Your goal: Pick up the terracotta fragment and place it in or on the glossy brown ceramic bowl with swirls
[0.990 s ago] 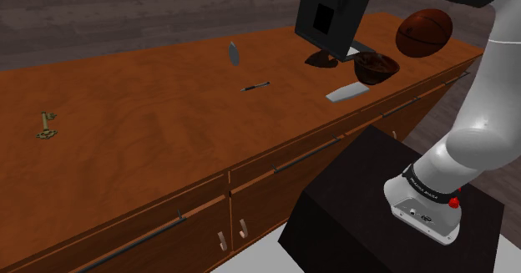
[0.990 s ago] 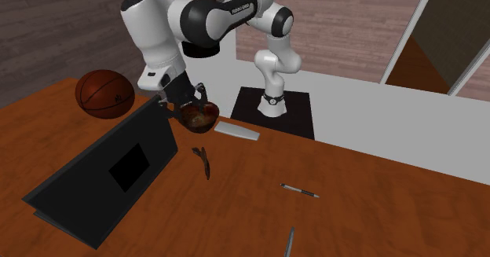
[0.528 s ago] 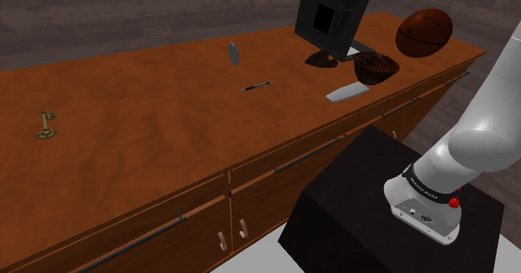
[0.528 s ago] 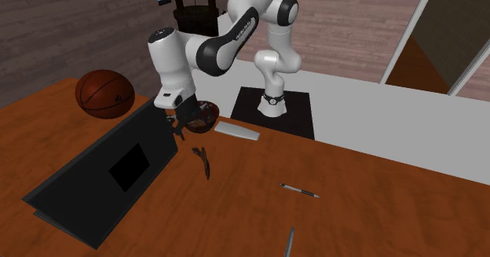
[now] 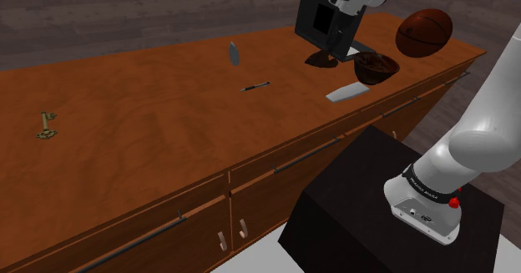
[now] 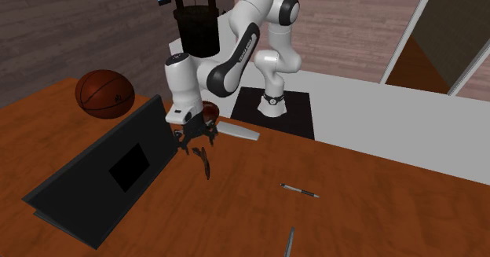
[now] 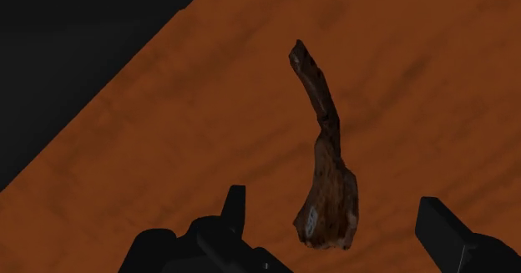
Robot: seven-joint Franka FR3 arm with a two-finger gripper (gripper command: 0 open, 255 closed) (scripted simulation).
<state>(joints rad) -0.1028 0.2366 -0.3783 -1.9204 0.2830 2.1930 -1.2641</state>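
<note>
Since the terracotta fragment (image 7: 327,150) is a thin, curved shard lying on the wooden counter (image 7: 167,146), just beside the black laptop (image 6: 102,173) and near the glossy brown bowl (image 5: 373,67), the gripper (image 7: 338,217), its fingers spread apart above the shard's wider end, could pinch an edge and flick it away, or clip the laptop while descending.

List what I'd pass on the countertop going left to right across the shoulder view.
In order: brass keys → small grey object → pen → brown fragment → dark brown bowl → basketball. The black panel and flat grey slab share their left-to-right span with others, so they are left out.
</note>
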